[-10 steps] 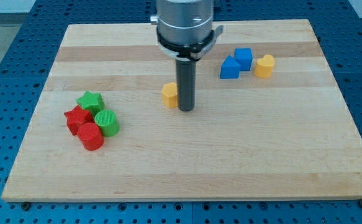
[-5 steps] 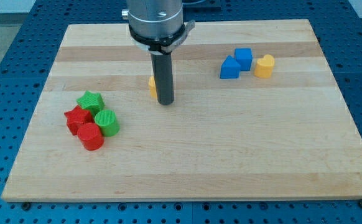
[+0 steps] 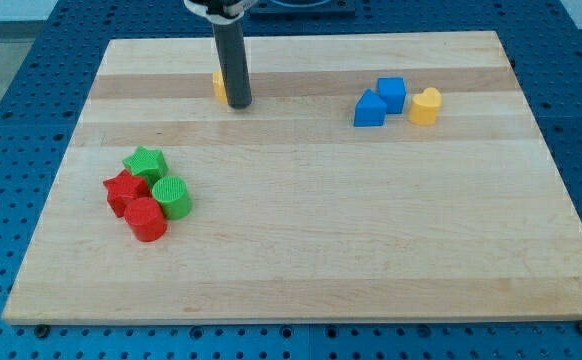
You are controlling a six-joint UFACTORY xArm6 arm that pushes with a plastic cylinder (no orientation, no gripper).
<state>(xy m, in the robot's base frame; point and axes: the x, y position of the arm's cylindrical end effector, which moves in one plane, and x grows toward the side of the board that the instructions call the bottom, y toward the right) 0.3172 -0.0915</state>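
Observation:
My tip (image 3: 238, 103) rests on the wooden board (image 3: 301, 250) near the view's top, left of centre. It touches a yellow block (image 3: 217, 86), which peeks out from behind the rod on its left; the block's shape is mostly hidden. Far down at the view's left lies a tight cluster: a green star (image 3: 145, 162), a red star (image 3: 123, 190), a green cylinder (image 3: 172, 197) and a red cylinder (image 3: 146, 219).
At the view's upper right a blue triangular block (image 3: 369, 109), a blue cube (image 3: 392, 95) and a yellow heart-like block (image 3: 425, 105) sit close together. A blue perforated surface (image 3: 1, 120) surrounds the board.
The rod has moved up and to the left across the board, pushing the yellow block along with it. All other blocks stayed put.

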